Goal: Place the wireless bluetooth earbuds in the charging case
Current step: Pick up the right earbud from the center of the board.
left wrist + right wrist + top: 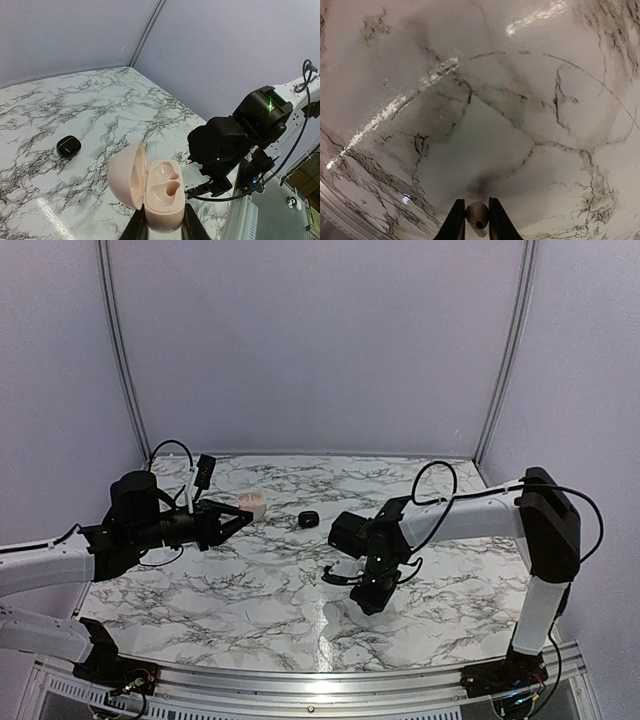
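In the overhead view, the left arm reaches toward 3 o'clock across the white, grey-veined marble tabletop (pixel 250 590). The left gripper (pixel 243 514) is clamped on the small pale pinkish-white, pebble-shaped hinged charging case (pixel 254 506), raised off the surface. The left wrist camera shows the case (pixel 165 200) pinched at its lower body between the two black fingers (pixel 135 231). Its lid (pixel 128 175) is swung open toward 9 o'clock, and the two wells (pixel 167 181) show their bare pink insides.

At 3 o'clock from the case, near it but apart, a black glossy rounded lump (pixel 309 519) lies on the marble. It sits at 10 o'clock from the case in the left wrist view (pixel 69 145).

Further right, at 5 o'clock from the lump, the right gripper (pixel 371 600) points down just above the tabletop. In the right wrist view its fingers (pixel 455 222) stand nearly together, pinching a tiny rounded greyish-dark earbud (pixel 478 216) between their tips. This earbud is well apart from the case.
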Robot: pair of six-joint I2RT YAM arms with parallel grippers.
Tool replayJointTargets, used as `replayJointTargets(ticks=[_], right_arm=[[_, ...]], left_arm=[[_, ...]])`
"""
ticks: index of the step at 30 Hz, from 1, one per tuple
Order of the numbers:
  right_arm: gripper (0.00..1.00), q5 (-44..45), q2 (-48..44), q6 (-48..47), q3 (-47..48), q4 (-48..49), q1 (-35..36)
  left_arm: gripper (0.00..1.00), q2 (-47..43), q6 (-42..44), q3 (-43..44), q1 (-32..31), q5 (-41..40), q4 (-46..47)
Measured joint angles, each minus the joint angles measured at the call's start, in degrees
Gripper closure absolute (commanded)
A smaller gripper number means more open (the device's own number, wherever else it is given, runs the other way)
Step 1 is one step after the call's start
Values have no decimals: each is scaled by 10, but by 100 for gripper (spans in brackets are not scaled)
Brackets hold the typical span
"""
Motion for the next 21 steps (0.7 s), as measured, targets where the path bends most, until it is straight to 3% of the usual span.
replayJointTargets(ticks=[4,21], right_arm=[[73,8,16,-1,9,-12,5],[73,44,56,-5,59,-56,17]], left_arm=[[100,-1,2,0,0,0,0],[100,-10,7,0,0,0,0]])
